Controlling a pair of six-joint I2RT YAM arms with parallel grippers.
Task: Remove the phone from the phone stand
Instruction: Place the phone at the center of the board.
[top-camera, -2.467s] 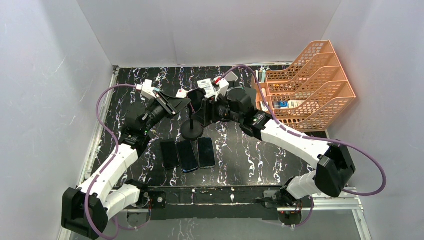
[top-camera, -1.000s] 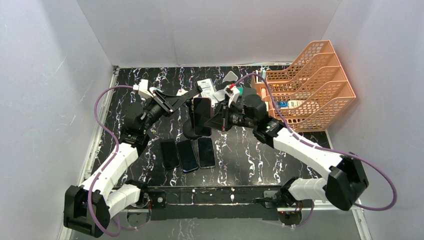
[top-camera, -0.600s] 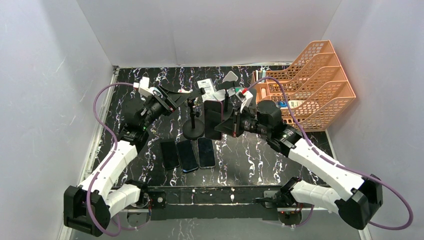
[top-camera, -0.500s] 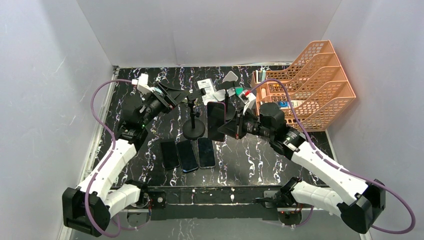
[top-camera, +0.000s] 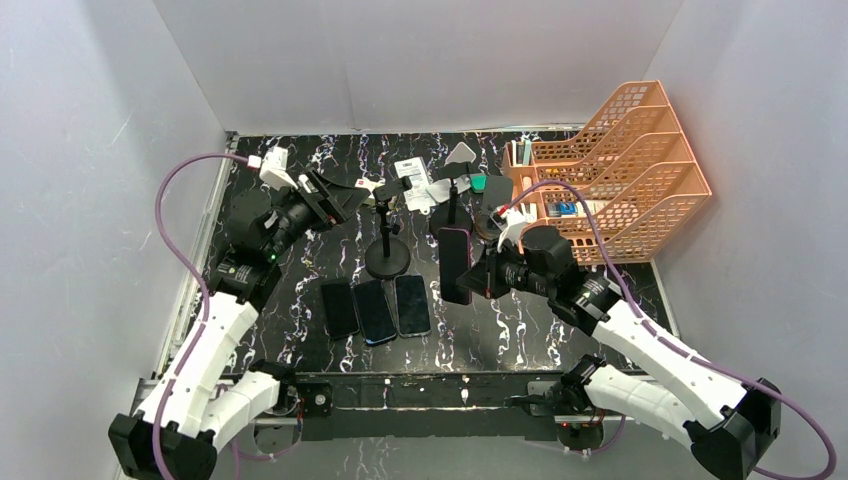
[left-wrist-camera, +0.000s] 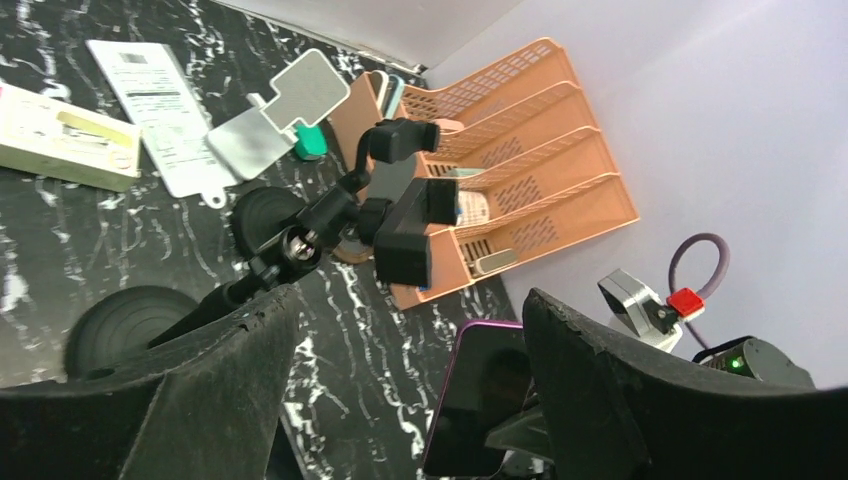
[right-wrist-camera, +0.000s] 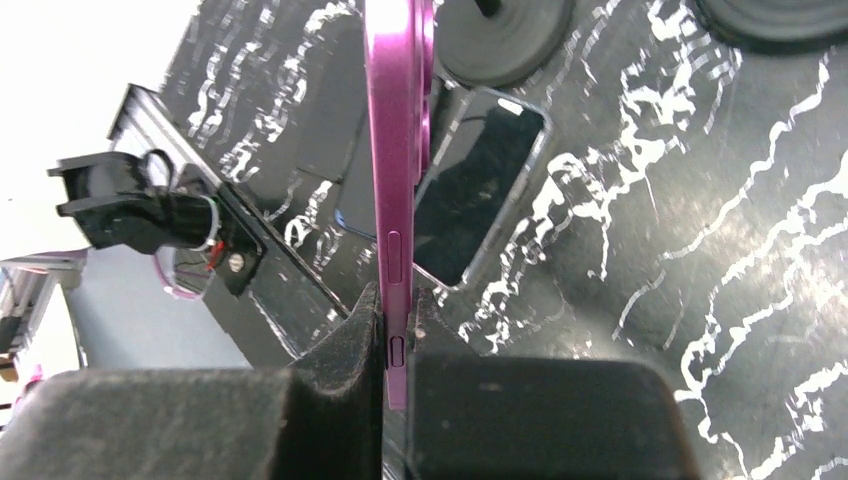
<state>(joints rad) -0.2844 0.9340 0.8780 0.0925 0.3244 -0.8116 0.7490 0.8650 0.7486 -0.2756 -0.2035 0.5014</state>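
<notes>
My right gripper (top-camera: 478, 272) is shut on a purple phone (top-camera: 455, 265) and holds it upright in the air, right of the black phone stand (top-camera: 386, 259). The right wrist view shows the phone edge-on (right-wrist-camera: 395, 200), pinched between both fingers (right-wrist-camera: 340, 400). The stand has a round base, a thin pole and an empty clamp head (left-wrist-camera: 412, 230). My left gripper (top-camera: 335, 196) is open and empty, up and to the left of the stand's top. The phone also shows in the left wrist view (left-wrist-camera: 480, 398).
Three dark phones (top-camera: 376, 308) lie side by side in front of the stand. A second stand with a grey plate (top-camera: 455, 190) and a white card (top-camera: 412, 173) are behind. An orange tiered file rack (top-camera: 610, 170) fills the back right.
My right gripper has pulled the purple phone off the stand and carried it right and toward the front. My left gripper has let go of the stand and drawn back to the left.
</notes>
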